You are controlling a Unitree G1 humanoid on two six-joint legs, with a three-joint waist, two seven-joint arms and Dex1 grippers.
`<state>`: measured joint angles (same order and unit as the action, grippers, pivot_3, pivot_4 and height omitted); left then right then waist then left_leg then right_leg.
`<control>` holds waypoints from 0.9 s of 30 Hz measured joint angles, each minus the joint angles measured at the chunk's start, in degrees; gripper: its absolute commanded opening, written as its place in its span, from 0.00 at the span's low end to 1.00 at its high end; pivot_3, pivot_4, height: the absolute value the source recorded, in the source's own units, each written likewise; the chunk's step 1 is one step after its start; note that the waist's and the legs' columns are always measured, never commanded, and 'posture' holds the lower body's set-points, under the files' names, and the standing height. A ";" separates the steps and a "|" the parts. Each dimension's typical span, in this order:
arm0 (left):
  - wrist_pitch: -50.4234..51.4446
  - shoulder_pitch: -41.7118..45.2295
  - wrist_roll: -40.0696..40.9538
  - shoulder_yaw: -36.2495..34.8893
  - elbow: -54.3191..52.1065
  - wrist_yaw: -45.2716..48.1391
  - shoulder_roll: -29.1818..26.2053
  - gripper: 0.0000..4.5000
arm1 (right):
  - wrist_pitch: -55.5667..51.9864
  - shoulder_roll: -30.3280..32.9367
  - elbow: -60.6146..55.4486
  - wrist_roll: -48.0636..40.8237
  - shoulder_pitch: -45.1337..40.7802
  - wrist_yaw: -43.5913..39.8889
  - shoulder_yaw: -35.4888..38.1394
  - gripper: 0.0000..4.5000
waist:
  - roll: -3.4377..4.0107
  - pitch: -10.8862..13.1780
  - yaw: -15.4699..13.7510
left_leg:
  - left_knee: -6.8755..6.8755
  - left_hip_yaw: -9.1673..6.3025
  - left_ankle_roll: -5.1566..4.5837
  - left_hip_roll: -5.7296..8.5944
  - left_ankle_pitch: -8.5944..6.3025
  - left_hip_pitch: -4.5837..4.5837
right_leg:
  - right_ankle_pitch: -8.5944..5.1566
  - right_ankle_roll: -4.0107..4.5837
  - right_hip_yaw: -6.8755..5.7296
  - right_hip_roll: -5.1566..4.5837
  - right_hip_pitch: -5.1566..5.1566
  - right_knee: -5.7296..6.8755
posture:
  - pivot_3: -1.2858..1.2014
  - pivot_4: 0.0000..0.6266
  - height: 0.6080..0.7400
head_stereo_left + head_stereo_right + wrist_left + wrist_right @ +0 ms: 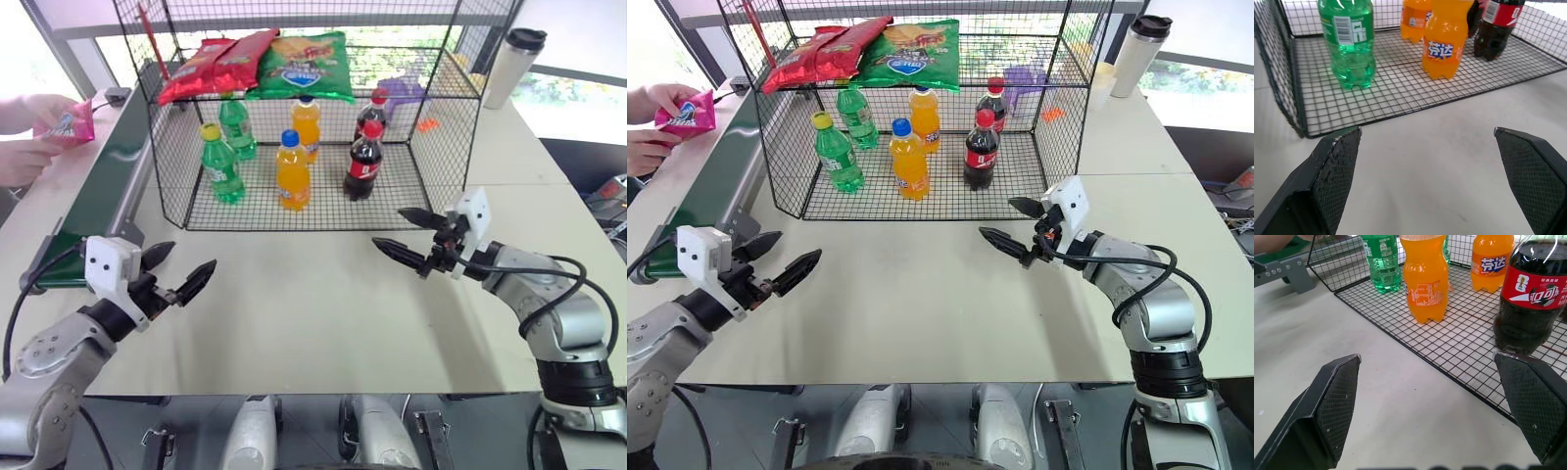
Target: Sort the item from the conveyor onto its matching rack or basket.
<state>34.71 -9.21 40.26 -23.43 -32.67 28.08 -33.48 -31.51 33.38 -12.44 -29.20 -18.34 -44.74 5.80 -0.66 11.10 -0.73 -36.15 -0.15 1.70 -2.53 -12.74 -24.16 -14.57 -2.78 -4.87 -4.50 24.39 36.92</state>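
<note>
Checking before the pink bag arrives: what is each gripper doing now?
Left gripper: open, holding nothing, above the beige table.
Right gripper: open, holding nothing.
</note>
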 measured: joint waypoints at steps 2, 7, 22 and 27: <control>0.05 -0.03 0.23 0.13 -0.02 -0.20 0.10 1.00 | 0.69 -0.58 0.51 0.86 -0.14 0.51 -0.42 1.00 | 0.00 0.00 0.03 | -0.01 0.00 0.00 0.00 0.00 0.00 | -0.01 -0.02 0.00 0.01 0.00 0.01 | 0.52 0.24 1.00; 0.04 -0.64 0.24 0.13 -0.59 -1.06 0.59 1.00 | 1.03 -1.39 0.60 1.46 -0.16 1.01 -1.72 1.00 | 0.00 0.00 0.00 | -0.01 0.00 0.00 0.00 0.00 0.00 | -0.01 -0.02 0.00 0.01 0.00 0.02 | 0.52 0.24 1.00; -0.21 -0.59 -1.08 0.70 -0.90 -3.36 2.06 1.00 | 1.87 -2.70 1.51 1.97 -1.09 1.58 -2.98 1.00 | 0.00 0.00 -0.01 | -0.03 0.00 0.00 0.01 0.00 0.00 | 0.03 0.02 0.00 0.01 0.00 0.05 | 0.52 0.24 1.00; -0.28 -0.58 -1.67 0.73 -0.90 -3.53 2.56 1.00 | 1.92 -2.72 1.51 1.97 -1.25 1.59 -2.90 1.00 | -0.01 0.00 -0.02 | -0.03 0.00 -0.01 0.01 0.00 0.00 | 0.07 -0.03 0.00 0.01 0.00 0.05 | 0.52 0.24 1.00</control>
<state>34.43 -9.79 38.59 -22.70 -33.58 24.55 -30.92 -29.59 30.66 -10.93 -27.23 -19.59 -43.15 2.90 -0.67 11.09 -0.75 -36.18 -0.15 1.69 -2.52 -12.73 -24.16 -14.49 -2.81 -4.87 -4.48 24.39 36.98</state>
